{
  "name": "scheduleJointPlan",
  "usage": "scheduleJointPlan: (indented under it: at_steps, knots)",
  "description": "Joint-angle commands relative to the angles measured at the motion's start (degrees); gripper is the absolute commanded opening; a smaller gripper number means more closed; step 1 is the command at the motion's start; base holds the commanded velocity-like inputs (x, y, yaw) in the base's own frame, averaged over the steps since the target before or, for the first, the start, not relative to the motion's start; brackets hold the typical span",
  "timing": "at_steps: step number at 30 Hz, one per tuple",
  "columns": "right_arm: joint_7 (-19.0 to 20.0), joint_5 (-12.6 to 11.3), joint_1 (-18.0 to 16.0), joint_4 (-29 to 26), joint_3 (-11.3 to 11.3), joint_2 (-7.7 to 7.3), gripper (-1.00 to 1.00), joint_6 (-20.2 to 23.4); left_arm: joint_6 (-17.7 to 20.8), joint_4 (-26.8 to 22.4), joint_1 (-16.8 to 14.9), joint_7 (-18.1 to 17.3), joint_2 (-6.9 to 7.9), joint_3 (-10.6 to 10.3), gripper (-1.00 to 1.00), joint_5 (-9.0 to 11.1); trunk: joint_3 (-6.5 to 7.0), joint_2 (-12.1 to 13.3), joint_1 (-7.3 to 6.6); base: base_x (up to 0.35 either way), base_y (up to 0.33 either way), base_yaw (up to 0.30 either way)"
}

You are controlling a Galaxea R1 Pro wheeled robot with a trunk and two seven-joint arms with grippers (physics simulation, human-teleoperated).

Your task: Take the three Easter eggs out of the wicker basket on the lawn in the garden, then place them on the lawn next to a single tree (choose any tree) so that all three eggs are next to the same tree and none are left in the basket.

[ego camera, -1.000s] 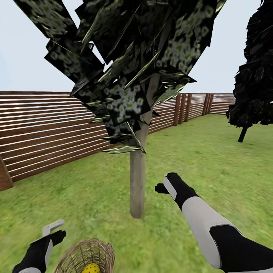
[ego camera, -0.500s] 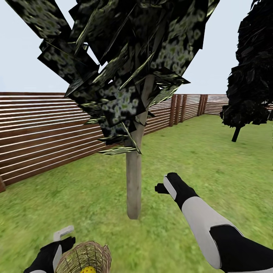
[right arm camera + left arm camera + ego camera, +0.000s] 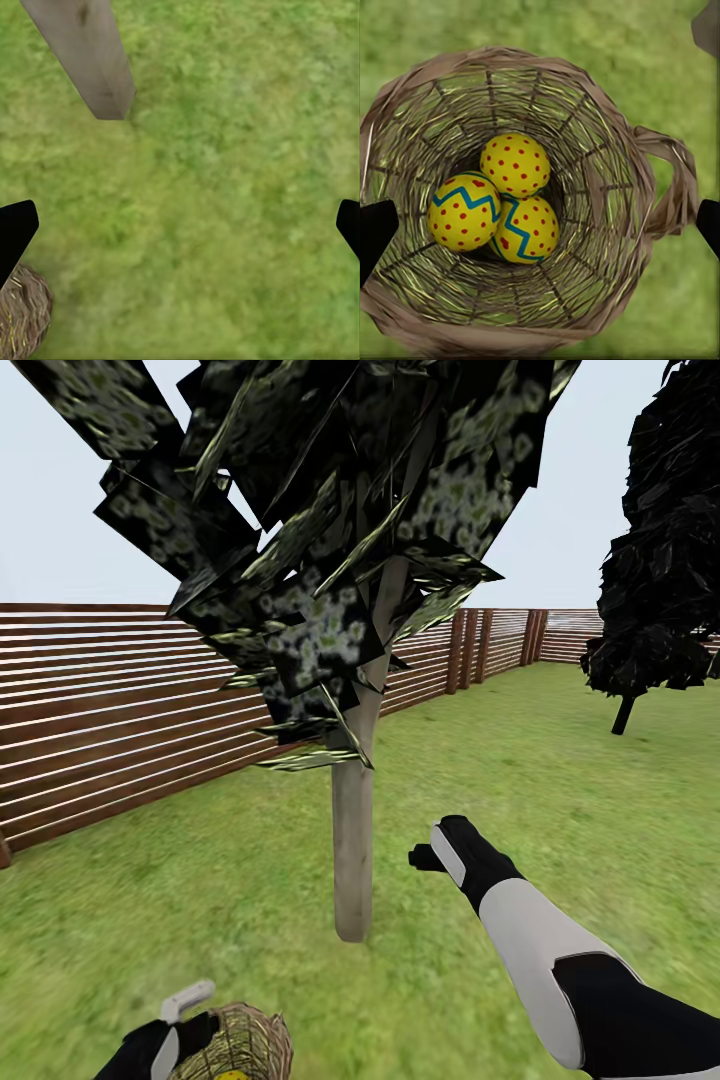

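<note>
The wicker basket stands on the lawn, low at the left of the head view as the basket. Inside lie three yellow Easter eggs: one with red dots, and two with red dots and blue zigzag bands. My left gripper hangs open straight above the basket, with its fingertips wide of the eggs; in the head view the left gripper is beside the rim. My right gripper is open over bare grass, right of the tree's trunk.
A brown slat fence runs along the left and the back. An all-black tree stands at the far right. The trunk's foot and the basket's edge show past the right gripper. Open grass spreads to the right.
The view has shifted a little, so the tree sits further left in the picture. My left gripper has moved right, closer over the basket. The right arm holds its pose.
</note>
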Motion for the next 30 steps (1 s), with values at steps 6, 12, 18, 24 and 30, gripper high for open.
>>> scheduleJointPlan:
  at_steps: [6,12,18,24,30]
  knots:
    - [-0.5,-0.5,0.0,-0.1,0.4,-0.05,1.00,0.2,0.5,1.1,-0.1,-0.2,0.08,0.3,1.00,-0.2,-0.07,0.0,0.01,0.016,0.000,0.000]
    - [-0.5,-0.5,0.0,-0.1,0.4,-0.05,1.00,0.4,0.9,1.4,-0.1,0.0,0.20,0.3,1.00,-0.2,-0.07,0.0,0.01,0.003,0.000,0.000]
    - [-0.5,-0.5,0.0,-0.1,0.4,-0.05,1.00,0.4,1.1,1.5,-0.1,0.3,0.31,0.3,1.00,-0.2,-0.07,0.0,0.01,0.000,0.000,0.000]
    - [-0.5,-0.5,0.0,-0.1,0.4,-0.05,1.00,0.4,1.3,1.6,-0.1,0.5,0.32,0.3,1.00,-0.3,-0.07,0.0,0.01,0.000,0.000,0.000]
    - [-0.5,-0.5,0.0,-0.1,0.4,-0.05,1.00,0.4,1.5,1.6,-0.2,0.8,0.34,0.3,1.00,-0.3,-0.07,0.0,0.01,0.000,0.000,0.000]
